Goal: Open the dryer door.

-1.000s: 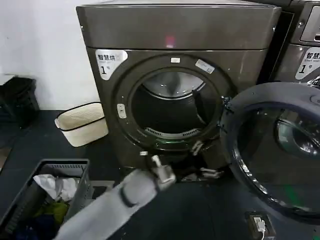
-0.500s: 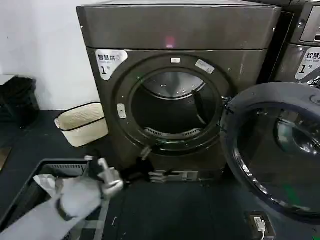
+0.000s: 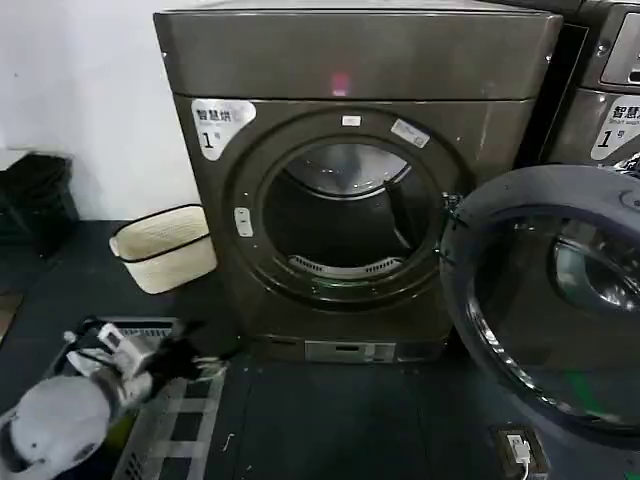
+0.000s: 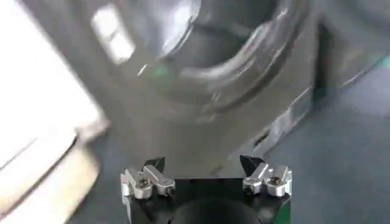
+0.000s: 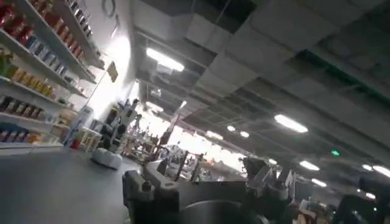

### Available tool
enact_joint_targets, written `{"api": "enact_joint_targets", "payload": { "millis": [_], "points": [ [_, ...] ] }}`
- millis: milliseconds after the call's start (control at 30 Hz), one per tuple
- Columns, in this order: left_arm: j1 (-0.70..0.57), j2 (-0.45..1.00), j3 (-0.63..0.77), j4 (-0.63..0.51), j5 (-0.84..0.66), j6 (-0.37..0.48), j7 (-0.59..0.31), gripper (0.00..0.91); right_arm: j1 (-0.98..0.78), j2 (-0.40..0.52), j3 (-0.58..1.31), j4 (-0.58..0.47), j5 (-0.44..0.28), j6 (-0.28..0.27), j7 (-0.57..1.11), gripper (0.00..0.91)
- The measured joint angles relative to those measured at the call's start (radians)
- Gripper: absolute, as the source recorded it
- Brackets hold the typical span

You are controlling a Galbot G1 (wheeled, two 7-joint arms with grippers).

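Observation:
The dryer door [image 3: 545, 300] stands swung wide open to the right of the machine, its dark grey back and tinted glass facing me. The round drum opening [image 3: 345, 220] is fully exposed, and it also shows blurred in the left wrist view as the drum opening [image 4: 244, 61]. My left gripper [image 3: 190, 355] hangs low at the left, well away from the door and over a crate. In its own view the left gripper [image 4: 203, 163] is open with nothing between its fingers. My right gripper [image 5: 204, 182] points up at a ceiling, open and empty.
A grey laundry crate [image 3: 150, 400] with clothes sits at the lower left under my left arm. A white basket [image 3: 165, 245] stands left of the dryer. A second grey machine [image 3: 610, 90] is behind the open door. A power strip [image 3: 515, 445] lies on the dark floor.
My left arm has drawn back from just below the drum opening, down and to the left, ending over the crate. The door has stayed wide open.

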Motion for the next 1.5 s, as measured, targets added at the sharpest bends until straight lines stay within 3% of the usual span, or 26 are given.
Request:
{"api": "enact_joint_targets", "payload": {
  "millis": [133, 400, 700, 1067, 1500],
  "points": [
    [0.076, 0.034, -0.075, -0.001, -0.224, 0.082, -0.176, 0.907, 0.003, 0.000, -0.009, -0.012, 0.002, 0.009, -0.005, 0.907],
    [0.139, 0.084, -0.180, 0.035, -0.710, 0.081, -0.541, 0.907, 0.001, 0.001, -0.012, -0.018, 0.006, 0.015, -0.009, 0.907],
    [0.191, 0.097, -0.266, 0.117, -1.150, 0.080, -0.799, 0.907, -0.001, 0.006, -0.012, -0.020, 0.044, 0.030, -0.022, 0.907],
    [0.120, 0.084, -0.255, 0.321, -1.432, 0.079, -0.854, 0.907, -0.004, 0.016, -0.006, -0.041, 0.085, 0.079, -0.046, 0.907],
    [0.018, 0.053, -0.229, 0.552, -1.475, 0.079, -0.857, 0.907, -0.005, 0.018, -0.004, -0.076, 0.083, 0.106, -0.059, 0.907]
  ]
}}
